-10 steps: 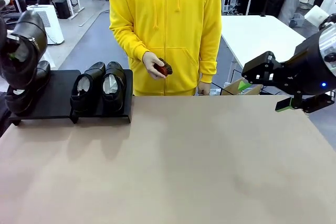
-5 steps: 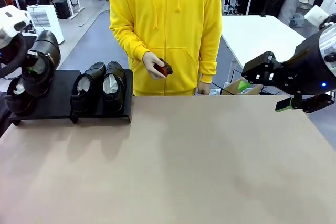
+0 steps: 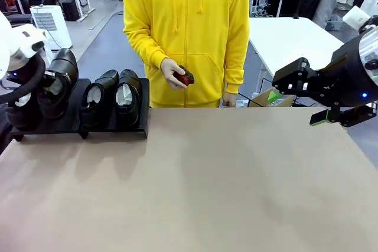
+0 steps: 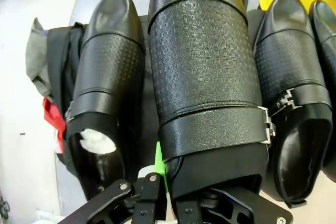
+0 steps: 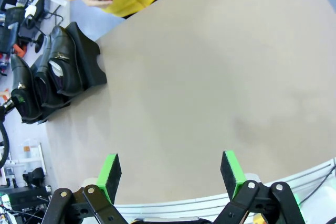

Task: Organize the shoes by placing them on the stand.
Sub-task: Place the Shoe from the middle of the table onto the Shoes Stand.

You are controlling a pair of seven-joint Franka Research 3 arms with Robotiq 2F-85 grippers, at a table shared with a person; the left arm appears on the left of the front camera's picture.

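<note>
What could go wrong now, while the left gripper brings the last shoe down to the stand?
The free slot on the stand is narrow: the held shoe could push a neighbouring shoe out of place. The left gripper grips the shoe only at its heel rim, so it might tilt or slip when set down.

Left end effector [image 4: 163,182] clamped shut at far left; right end effector [image 5: 170,174] hangs wide open.

Bright, even overhead light; soft shadows beside the shoes [image 3: 112,101]; glossy glare; wide-angle bending in wrist views.
</note>
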